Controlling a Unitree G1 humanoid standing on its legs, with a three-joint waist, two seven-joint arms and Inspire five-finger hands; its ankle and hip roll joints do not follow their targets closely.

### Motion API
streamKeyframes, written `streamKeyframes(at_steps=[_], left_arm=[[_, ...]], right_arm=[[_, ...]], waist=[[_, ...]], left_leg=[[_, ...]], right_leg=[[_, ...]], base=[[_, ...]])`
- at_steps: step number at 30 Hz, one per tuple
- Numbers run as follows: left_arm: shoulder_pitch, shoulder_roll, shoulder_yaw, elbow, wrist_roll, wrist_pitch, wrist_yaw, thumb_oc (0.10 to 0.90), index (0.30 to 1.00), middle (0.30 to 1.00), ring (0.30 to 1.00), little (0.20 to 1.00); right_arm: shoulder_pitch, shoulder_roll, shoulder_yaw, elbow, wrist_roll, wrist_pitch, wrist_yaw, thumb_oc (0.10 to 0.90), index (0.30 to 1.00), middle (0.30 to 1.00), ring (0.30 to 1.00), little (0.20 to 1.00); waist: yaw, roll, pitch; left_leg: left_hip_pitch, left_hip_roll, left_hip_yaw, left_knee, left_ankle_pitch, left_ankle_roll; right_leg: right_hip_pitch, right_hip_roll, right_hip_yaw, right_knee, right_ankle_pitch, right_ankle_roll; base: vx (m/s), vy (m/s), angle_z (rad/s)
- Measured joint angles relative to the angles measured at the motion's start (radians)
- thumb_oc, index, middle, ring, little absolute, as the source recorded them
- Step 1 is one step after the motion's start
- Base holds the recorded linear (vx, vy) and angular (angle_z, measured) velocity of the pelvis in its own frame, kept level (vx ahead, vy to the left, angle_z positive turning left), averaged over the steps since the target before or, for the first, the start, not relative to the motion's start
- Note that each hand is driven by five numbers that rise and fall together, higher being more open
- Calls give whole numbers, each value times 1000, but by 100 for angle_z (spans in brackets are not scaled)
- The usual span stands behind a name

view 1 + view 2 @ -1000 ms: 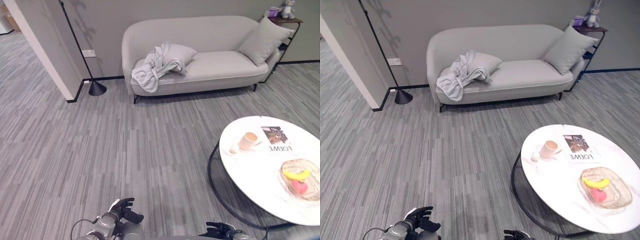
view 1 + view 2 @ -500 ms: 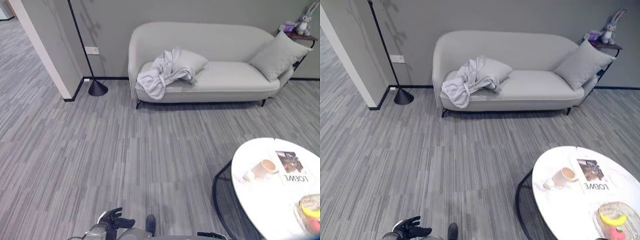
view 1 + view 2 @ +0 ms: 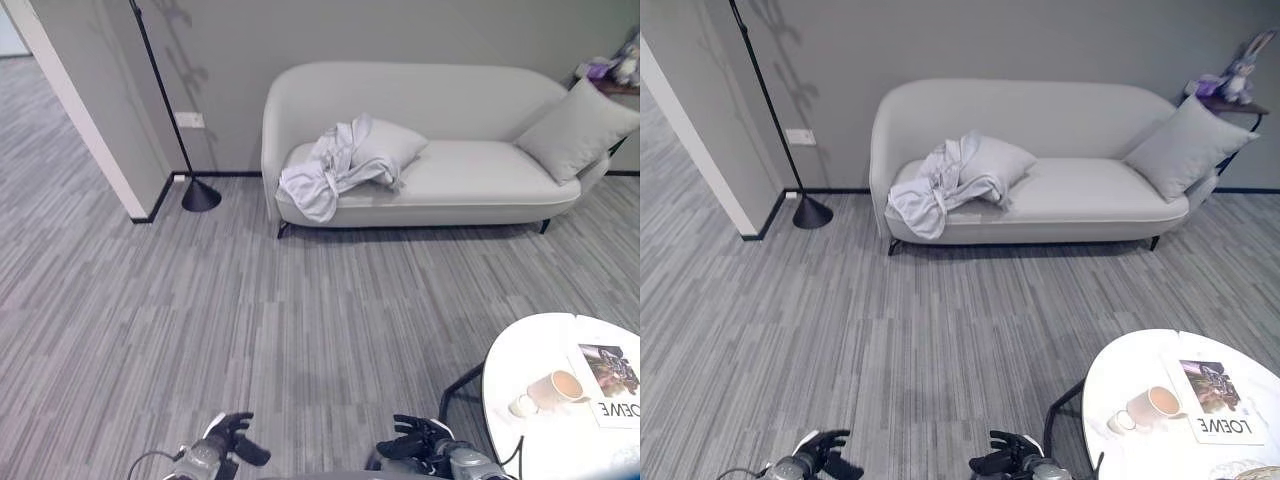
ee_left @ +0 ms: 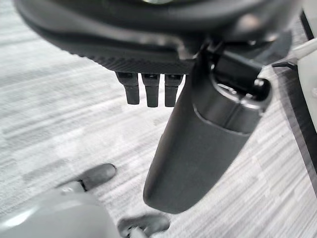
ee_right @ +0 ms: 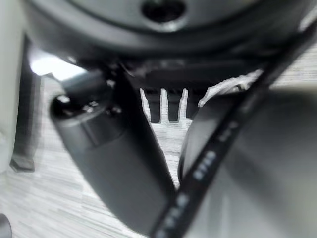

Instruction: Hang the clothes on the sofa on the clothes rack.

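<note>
Currently the grey garment lies heaped on the sofa's left end, well apart from both hands. Left hand and right hand empty, fingers relaxed. Risk: clipping the round table while approaching.

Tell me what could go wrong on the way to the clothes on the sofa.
The round table stands close on the right, by the right hand; a turn that way could clip its rim or upset the cup. The clothes drape over a pillow, so a grab may drag the pillow along. The floor lamp stands by the sofa's left end.
</note>
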Motion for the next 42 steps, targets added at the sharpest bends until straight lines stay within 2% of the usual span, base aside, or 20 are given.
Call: streamKeyframes(at_steps=[2,3,4,8,13,14,15,16,19,20,22,26,30,32,34,35,37,38,40,42], left_arm=[[-1,-18,9,29,5,-1,-4,800,900,900,900,900],[12,-34,40,81,6,-8,-27,800,900,900,900,900],[12,-46,82,107,4,-4,-27,800,900,900,900,900],[96,-74,282,152,-77,-19,-53,800,900,900,900,900],[65,-60,285,141,-119,-25,-61,800,900,900,900,900],[57,-60,254,129,-118,-25,-55,800,900,900,900,900],[34,-43,212,109,-120,-25,-43,800,900,900,900,900],[-10,-25,199,62,-119,-35,-30,800,900,900,900,900],[-29,1,116,20,-117,-23,-11,800,900,900,900,900],[-39,10,89,-2,-115,-26,-9,800,900,900,900,900],[-41,4,84,-43,-120,-34,-9,800,900,900,900,900],[-28,-26,145,15,-146,-23,-9,800,900,900,900,900],[-2,-38,271,72,-163,-37,-27,800,900,900,900,900],[31,-29,278,86,-164,-37,-34,800,900,900,900,900],[59,-4,297,104,-159,-38,-41,800,900,900,900,900],[59,0,287,118,-146,-34,-38,800,900,900,900,900],[52,7,270,151,-141,-16,-38,800,900,900,900,900],[76,6,252,165,-133,2,-39,800,900,900,900,900],[102,33,156,163,-80,23,-30,800,900,900,900,900],[101,36,87,157,-32,40,-27,800,900,900,900,900]], right_arm=[[-12,9,-33,3,38,1,9,800,900,900,900,900],[4,12,-91,28,95,4,19,800,900,900,900,900],[10,10,-133,51,139,14,27,800,900,900,900,900],[69,-37,-191,130,236,61,46,800,900,900,900,900],[73,-36,-102,115,250,58,41,800,900,900,900,900],[77,-44,-88,98,252,56,35,800,900,900,900,900],[83,-46,-69,79,253,55,32,800,900,900,900,900],[72,-24,-50,72,248,58,27,800,900,900,900,900],[34,-18,-4,91,246,56,7,800,900,900,900,900],[19,-18,-2,91,234,59,1,800,900,900,900,900],[-17,-33,11,78,210,53,-3,800,900,900,900,900],[-24,-27,3,92,211,43,-6,800,900,900,900,900],[-11,-6,-27,133,211,40,3,800,900,900,900,900],[42,9,-27,135,211,44,9,800,900,900,900,900],[90,31,-38,166,206,42,26,800,900,900,900,900],[88,32,-38,160,207,40,26,800,900,900,900,900],[93,33,-62,168,208,42,30,800,900,900,900,900],[95,21,-69,139,208,40,32,800,900,900,900,900],[91,25,-71,99,207,18,22,800,900,900,900,900],[71,16,-75,85,207,15,7,800,900,900,900,900]], waist=[[-2,6,-4],[-7,19,2],[-9,21,-3],[-1,43,-24],[24,3,-29],[18,-1,-30],[8,12,-21],[39,-20,-7],[49,-57,11],[52,-67,26],[47,-83,46],[15,-57,55],[20,-39,39],[24,-42,8],[43,-90,-30],[45,-91,-35],[46,-92,-41],[41,-80,-51],[22,-122,-53],[20,-129,-53]], left_leg=[[4,21,12,4,-15,-13],[32,39,6,-1,-46,-38],[58,52,4,8,-71,-68],[132,101,-15,101,-62,-148],[-49,116,-8,429,-111,-200],[-105,121,-14,523,-75,-220],[-217,152,-23,712,-76,-223],[-333,203,28,927,45,-212],[-394,256,128,1017,-26,-141],[-413,238,148,962,-50,-143],[-435,118,144,590,-74,-147],[-403,-16,122,43,112,-122],[-412,-33,79,40,140,-88],[-367,-38,69,58,202,-35],[-332,-84,82,83,226,-6],[-312,-89,73,73,233,11],[-260,-98,88,39,193,7],[-220,-86,75,11,182,4],[-182,-145,70,21,152,47],[-150,-178,64,13,137,67]], right_leg=[[3,38,70,-77,58,2],[39,45,100,-183,152,5],[100,61,94,-213,219,-34],[263,104,56,-251,138,-104],[277,119,52,-250,97,-138],[274,138,43,-237,62,-159],[262,154,31,-217,28,-189],[307,168,25,-254,36,-198],[354,178,-9,-250,-1,-244],[363,173,-25,-250,2,-224],[356,148,-64,-253,-19,-183],[398,153,-123,-251,-45,-139],[471,156,-117,-251,-112,-119],[540,160,-106,-248,-157,-93],[558,93,-79,-174,-206,-82],[553,86,-82,-138,-212,-85],[496,55,-72,47,-206,-83],[386,8,-60,321,-200,-66],[232,-129,-20,731,-143,-19],[168,-199,-11,843,-139,-14]], base=[[331,-117,-13],[644,-244,12],[895,-429,22],[642,-372,34],[376,-362,7],[585,-645,33],[203,-205,59],[289,-273,43],[253,-86,43],[332,55,55],[263,53,40],[341,34,38],[599,64,2],[587,117,3],[610,190,-7],[644,275,-7],[541,330,1],[458,352,3],[379,268,18],[235,145,26]])
